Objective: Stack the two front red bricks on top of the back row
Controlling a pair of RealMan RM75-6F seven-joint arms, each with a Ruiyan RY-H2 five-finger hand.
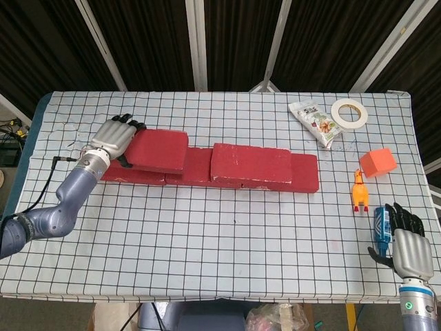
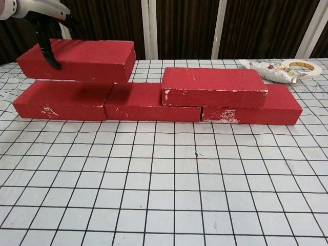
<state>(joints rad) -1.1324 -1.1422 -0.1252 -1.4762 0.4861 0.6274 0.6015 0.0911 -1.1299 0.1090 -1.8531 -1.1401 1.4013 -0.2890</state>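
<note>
At the near right edge the right hand [image 1: 408,243] rests with nothing in it, fingers loosely apart, beside a blue bottle [image 1: 381,230], while farther back the left hand [image 1: 114,140] grips a red brick [image 2: 79,60] just above the left end of the back row [image 2: 154,101], where another brick [image 2: 214,87] already lies.

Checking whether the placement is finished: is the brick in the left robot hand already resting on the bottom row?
Apart. In the chest view the held brick hangs above the back row, a shadowed gap beneath it; the left robot hand grips its end.
</note>
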